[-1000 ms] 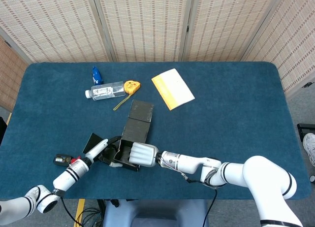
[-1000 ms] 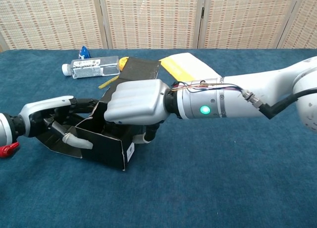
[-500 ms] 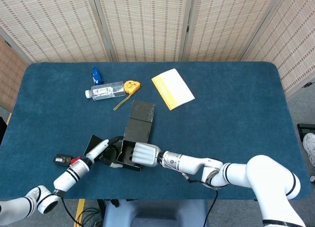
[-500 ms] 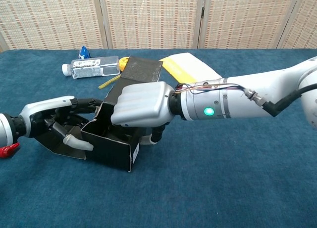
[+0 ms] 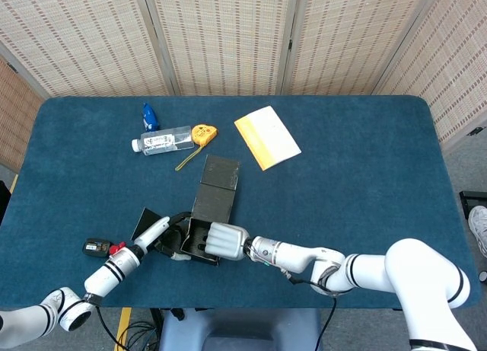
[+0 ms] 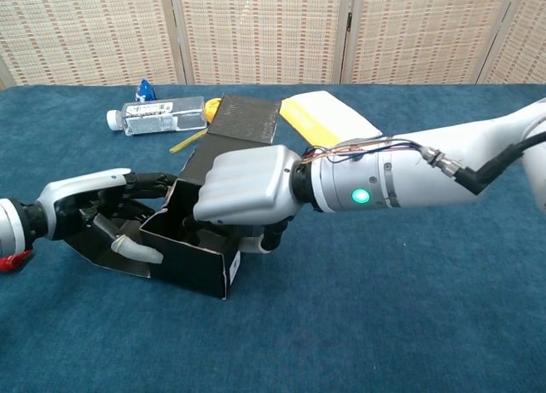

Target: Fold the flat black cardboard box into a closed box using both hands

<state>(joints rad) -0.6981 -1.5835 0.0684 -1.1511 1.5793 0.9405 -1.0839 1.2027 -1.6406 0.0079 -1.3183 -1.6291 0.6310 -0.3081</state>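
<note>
Gripping the black cardboard box [image 5: 204, 228] from its right side, the right hand [image 6: 247, 188] has its fingers curled over the top edge of the raised right wall, with the thumb underneath against the outer face. The box sits near the front edge of the table [image 5: 365, 183], left of centre, partly erected: its walls stand up around an open cavity, and a long lid flap [image 6: 247, 118] stands raised off the cloth behind it, stretching toward the back edge. On the opposite side the left hand [image 6: 90, 207] reaches in from the front-left corner, its fingers spread and hooked around the box's left wall and the side flap [image 5: 144, 220] that lies splayed on the table there; one light fingertip presses low on the box's front-left corner. Both hands therefore hold the box, one on each side. Toward the back-left part of the table lie a clear plastic bottle [image 5: 161, 141] on its side, a blue cap-like object [image 5: 150, 116] just behind it, and a yellow tape measure [image 5: 202, 133] beside the bottle. A yellow and white booklet [image 5: 266, 137] lies near the back edge around the centre. A small dark device [image 5: 95, 247] rests near the front-left edge.
</note>
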